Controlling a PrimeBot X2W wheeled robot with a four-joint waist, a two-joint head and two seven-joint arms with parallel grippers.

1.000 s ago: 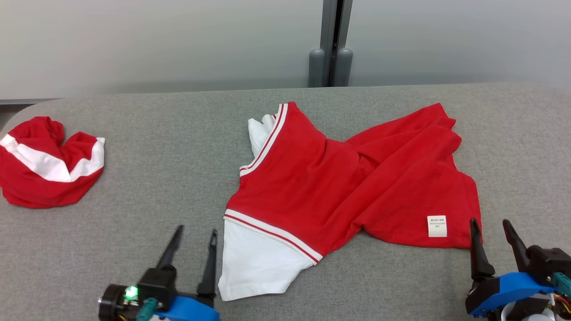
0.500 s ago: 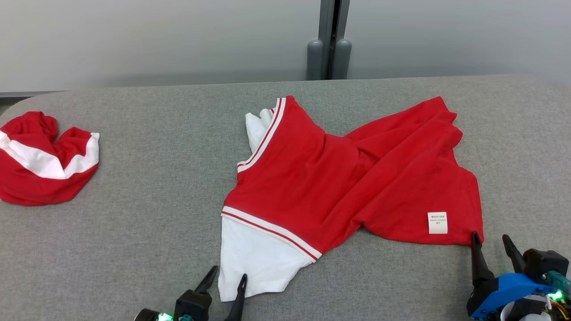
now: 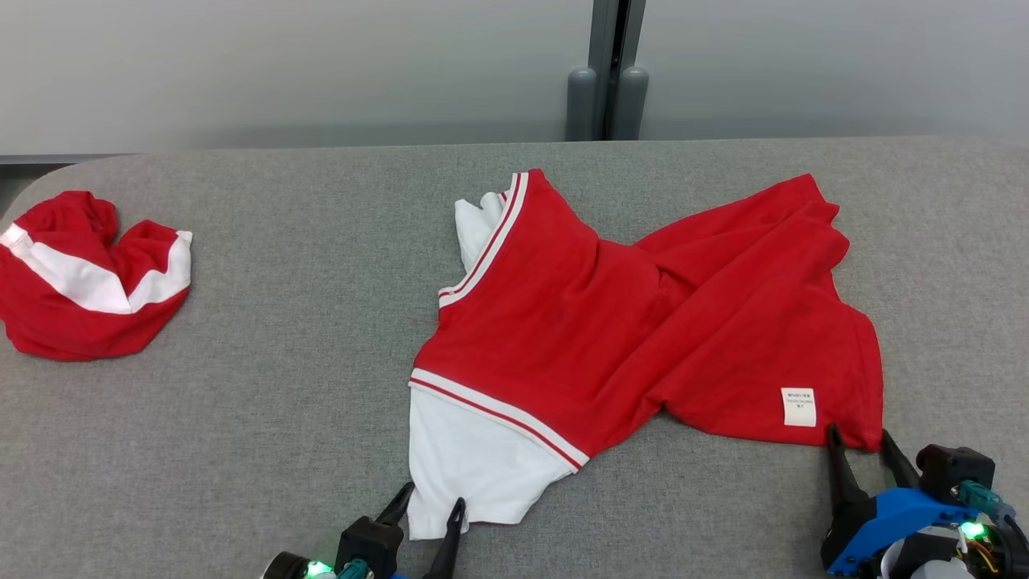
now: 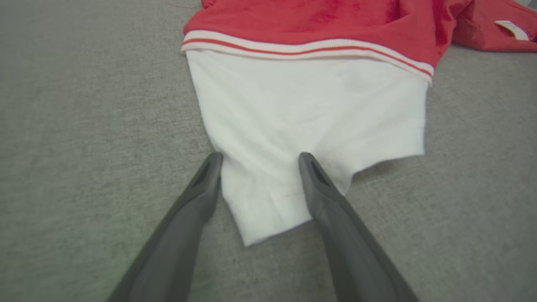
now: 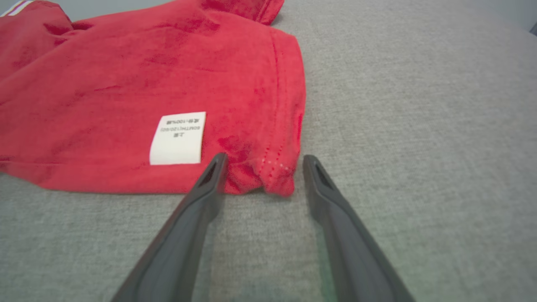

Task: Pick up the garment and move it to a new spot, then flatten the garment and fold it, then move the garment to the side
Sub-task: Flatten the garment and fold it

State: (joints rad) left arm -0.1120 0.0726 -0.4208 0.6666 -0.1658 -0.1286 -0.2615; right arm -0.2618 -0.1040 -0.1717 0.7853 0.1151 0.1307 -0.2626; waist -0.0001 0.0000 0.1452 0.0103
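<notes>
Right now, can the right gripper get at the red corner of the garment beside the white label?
Probably yes. The right gripper is open, with the red corner of the garment, beside the white label, between its two fingers. Nothing lies in the way on the grey table.

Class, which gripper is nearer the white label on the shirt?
Right. The right gripper straddles the shirt at its red corner, just beside the label; the left gripper straddles the white end, far across the shirt.

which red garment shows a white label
The spread-out red and white garment in the middle, label near its right corner; the bunched red garment lies left.
</notes>
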